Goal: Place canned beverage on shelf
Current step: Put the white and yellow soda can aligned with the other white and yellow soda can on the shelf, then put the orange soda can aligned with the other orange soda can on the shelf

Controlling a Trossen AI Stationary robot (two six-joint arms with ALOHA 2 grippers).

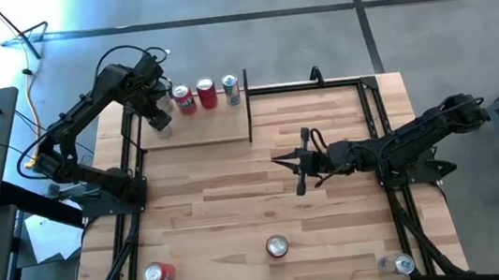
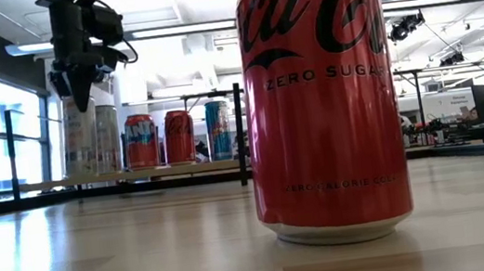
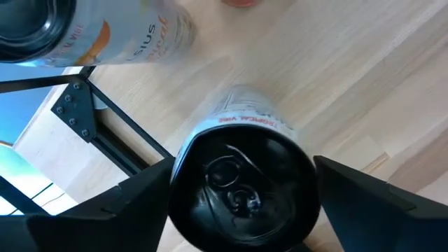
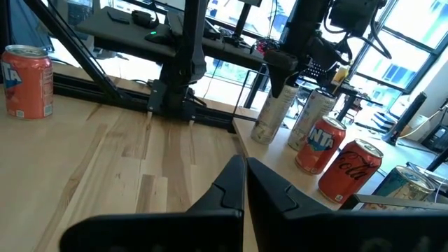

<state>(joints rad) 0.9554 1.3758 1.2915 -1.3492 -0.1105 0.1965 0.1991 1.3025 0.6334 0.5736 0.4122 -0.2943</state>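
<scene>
The left gripper (image 1: 162, 122) hovers at ten o'clock over the shelf (image 1: 201, 131), fingers apart around a pale can (image 3: 241, 175) standing on the board. At centre, the right gripper (image 1: 298, 165) waits, fingers pressed together, holding nothing.

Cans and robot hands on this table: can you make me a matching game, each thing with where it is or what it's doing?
Things:
1. left gripper
2. right gripper
3. red cola can
4. blue can

Descriptions:
A. shut, over the middle of the table
B. open, over a pale can
C. standing on the shelf, at the end of the row
D. standing on the table near its front edge

Pairs: 1-B, 2-A, 3-D, 4-C
</scene>
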